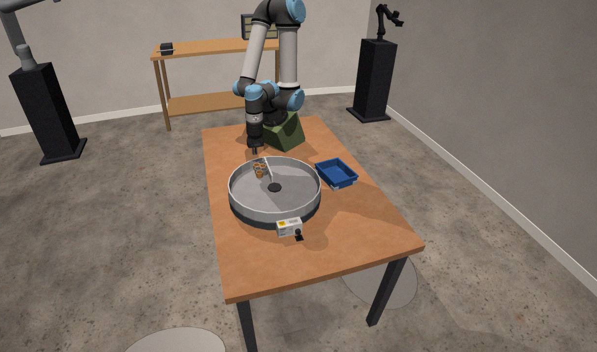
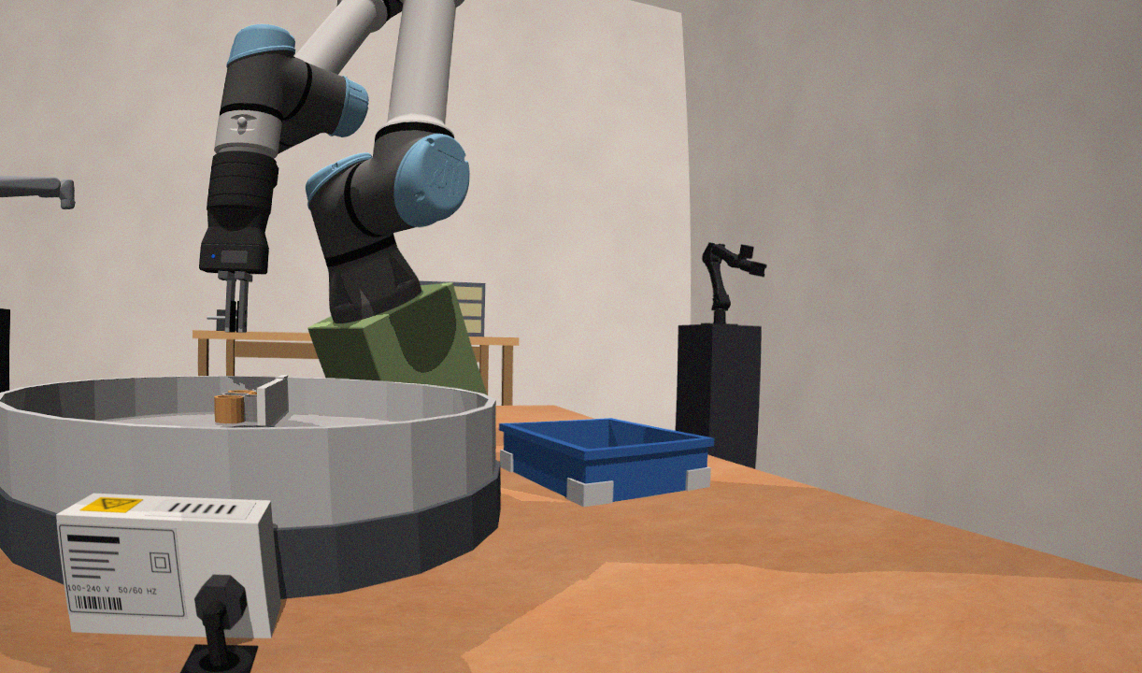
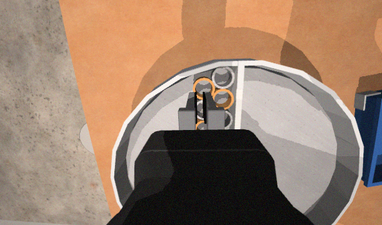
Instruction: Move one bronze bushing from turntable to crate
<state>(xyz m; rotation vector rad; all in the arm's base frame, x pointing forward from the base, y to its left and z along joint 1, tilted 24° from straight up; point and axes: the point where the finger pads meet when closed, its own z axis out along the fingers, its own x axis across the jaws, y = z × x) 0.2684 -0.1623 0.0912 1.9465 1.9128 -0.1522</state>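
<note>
The grey turntable [image 1: 274, 190] sits mid-table with a cluster of short bushings [image 1: 260, 167] at its far side, beside a white divider wall [image 1: 268, 168]. In the wrist view two bronze bushings [image 3: 204, 85] [image 3: 223, 98] and a grey one [image 3: 222, 77] show clearly; others are partly hidden under the fingers. My gripper [image 1: 253, 151] hangs above the cluster, well clear of the rim in the side view [image 2: 237, 305]. Its fingers [image 3: 203, 104] stand nearly together with only a thin slit and hold nothing. The blue crate [image 1: 335, 173] stands empty right of the turntable.
A white control box [image 1: 288, 226] with a plug sits at the turntable's front. The arm's green base [image 1: 285, 131] stands just behind the turntable. The turntable's raised rim [image 2: 240, 418] encloses the bushings. The crate also shows at the wrist view's right edge [image 3: 376, 137].
</note>
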